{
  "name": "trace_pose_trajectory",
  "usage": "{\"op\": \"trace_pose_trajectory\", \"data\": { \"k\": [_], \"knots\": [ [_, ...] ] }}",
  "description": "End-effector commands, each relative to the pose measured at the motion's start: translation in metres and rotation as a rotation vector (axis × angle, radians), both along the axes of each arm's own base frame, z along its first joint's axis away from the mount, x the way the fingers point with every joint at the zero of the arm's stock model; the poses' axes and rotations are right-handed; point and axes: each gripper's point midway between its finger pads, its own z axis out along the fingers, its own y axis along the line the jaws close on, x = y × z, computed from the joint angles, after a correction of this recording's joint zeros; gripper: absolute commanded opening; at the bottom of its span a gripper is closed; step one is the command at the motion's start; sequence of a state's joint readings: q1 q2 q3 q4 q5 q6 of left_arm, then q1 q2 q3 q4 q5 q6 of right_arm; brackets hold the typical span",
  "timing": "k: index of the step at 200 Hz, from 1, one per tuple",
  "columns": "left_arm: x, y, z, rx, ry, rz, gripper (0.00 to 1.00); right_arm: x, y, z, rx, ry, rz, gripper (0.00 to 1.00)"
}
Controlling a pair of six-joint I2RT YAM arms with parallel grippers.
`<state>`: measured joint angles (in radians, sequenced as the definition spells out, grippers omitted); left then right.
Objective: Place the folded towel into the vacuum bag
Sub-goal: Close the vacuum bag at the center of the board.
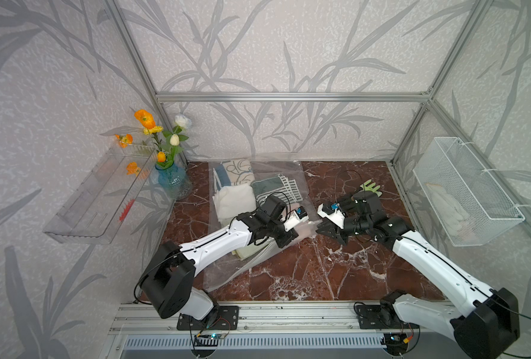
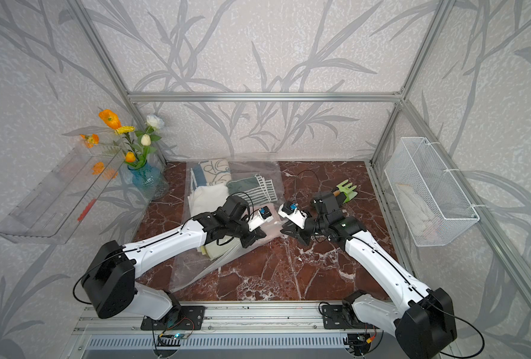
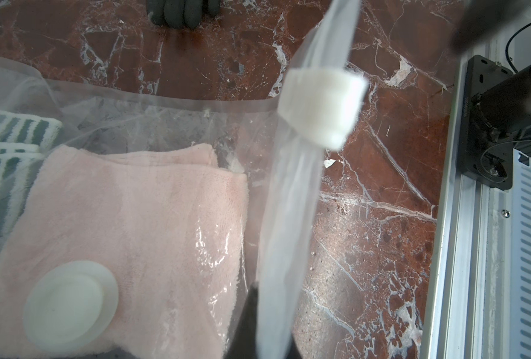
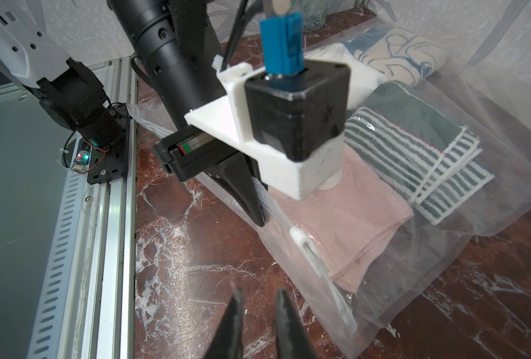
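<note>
The vacuum bag [image 1: 236, 267] [image 2: 196, 267] lies clear and crinkly on the marble table, with several folded towels inside. A pink folded towel [image 3: 133, 217] [image 4: 351, 211] lies inside it near the mouth, under the white round valve [image 3: 70, 304]. My left gripper [image 1: 293, 237] [image 2: 255, 237] [image 3: 258, 326] is shut on the bag's zip-seal strip, lifting it. A white slider clip [image 3: 320, 108] [image 4: 298, 233] sits on that strip. My right gripper [image 1: 318, 230] [image 2: 284, 231] [image 4: 258, 295] hovers over bare marble just outside the bag's mouth. It is open, with nothing between its fingers.
Green striped towels [image 4: 419, 161], a white one and a patterned one [image 1: 236, 171] fill the bag's far part. A blue vase of flowers [image 1: 171, 180] and a clear shelf [image 1: 96, 199] stand at left. A wire basket [image 1: 466, 192] hangs at right; a green hand-shaped object [image 1: 371, 188] lies behind the right arm.
</note>
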<state>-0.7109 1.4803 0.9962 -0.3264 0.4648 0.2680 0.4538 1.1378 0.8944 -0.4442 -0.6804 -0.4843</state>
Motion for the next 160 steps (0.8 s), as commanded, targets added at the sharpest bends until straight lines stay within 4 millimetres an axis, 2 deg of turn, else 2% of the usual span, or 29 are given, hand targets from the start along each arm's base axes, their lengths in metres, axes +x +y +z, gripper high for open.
{"op": "trace_pose_trajectory", "data": {
  "k": [1, 42, 71, 88, 107, 141, 160],
  "knots": [
    [0.001, -0.003, 0.017, -0.058, -0.030, -0.002, 0.00, 0.006, -0.007, 0.002, -0.028, -0.035, -0.060, 0.36],
    [-0.003, -0.001, 0.019, -0.063, -0.028, -0.009, 0.00, 0.034, -0.031, 0.006, -0.089, -0.089, -0.223, 0.49],
    [-0.006, -0.004, 0.021, -0.081, -0.020, -0.027, 0.00, 0.021, -0.013, 0.007, -0.036, -0.033, -0.097, 0.55],
    [-0.007, -0.006, 0.022, -0.084, -0.009, -0.038, 0.00, 0.016, -0.004, 0.005, -0.033, -0.011, -0.041, 0.55],
    [-0.009, -0.006, 0.022, -0.084, -0.004, -0.045, 0.00, 0.020, -0.002, 0.006, -0.035, -0.017, -0.041, 0.53],
    [-0.011, -0.005, 0.022, -0.082, 0.000, -0.049, 0.00, 0.025, -0.001, 0.005, -0.042, -0.015, -0.043, 0.41],
    [-0.011, -0.005, 0.023, -0.085, 0.000, -0.051, 0.00, 0.028, 0.000, 0.004, -0.050, -0.010, -0.052, 0.39]
  ]
}}
